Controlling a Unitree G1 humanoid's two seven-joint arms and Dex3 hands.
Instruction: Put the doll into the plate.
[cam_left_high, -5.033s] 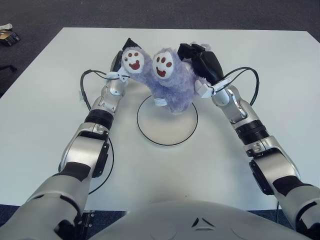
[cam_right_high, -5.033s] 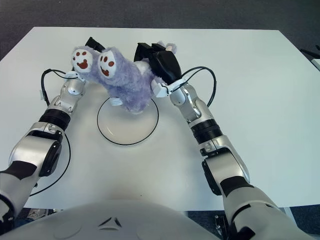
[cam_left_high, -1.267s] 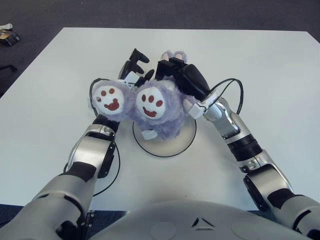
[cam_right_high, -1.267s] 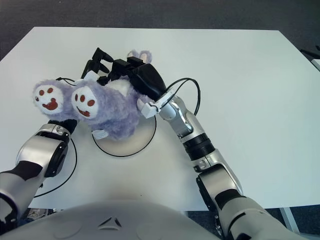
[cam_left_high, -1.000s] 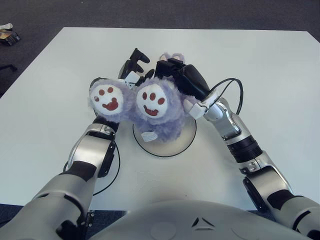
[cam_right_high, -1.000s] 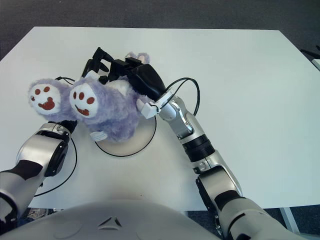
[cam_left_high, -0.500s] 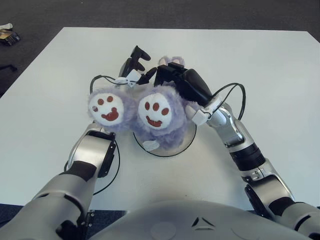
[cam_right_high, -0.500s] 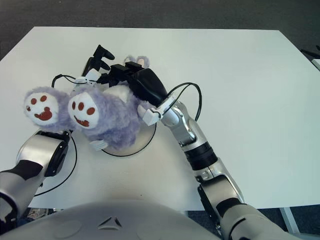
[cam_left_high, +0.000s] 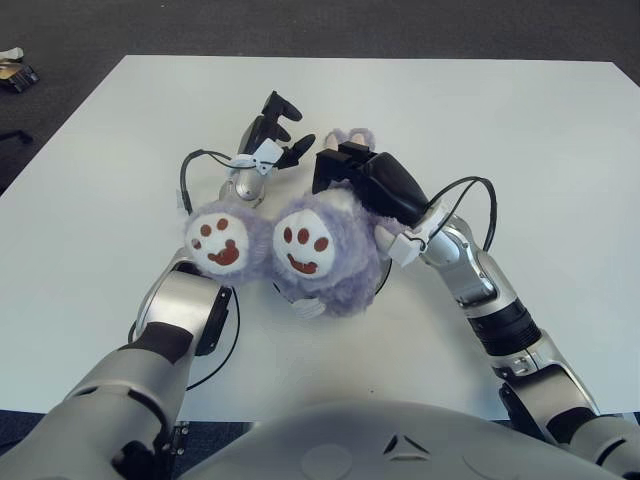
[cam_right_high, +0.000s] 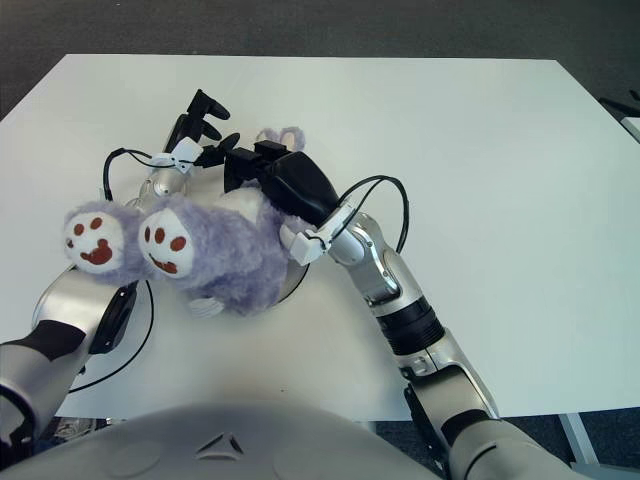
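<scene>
My right hand (cam_left_high: 362, 178) is gripping the doll (cam_left_high: 318, 250) at its far side. My left hand (cam_left_high: 268, 135), fingers spread, is holding nothing just beyond it. The doll is lying over the plate (cam_right_high: 293, 281), soles toward me, on the table (cam_left_high: 560, 150).

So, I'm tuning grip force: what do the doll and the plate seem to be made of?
The doll: soft purple plush, by its long fuzzy pile; the right hand grasps it. The plate: smooth, white, dark-rimmed, perhaps ceramic or plastic; mostly hidden.
</scene>
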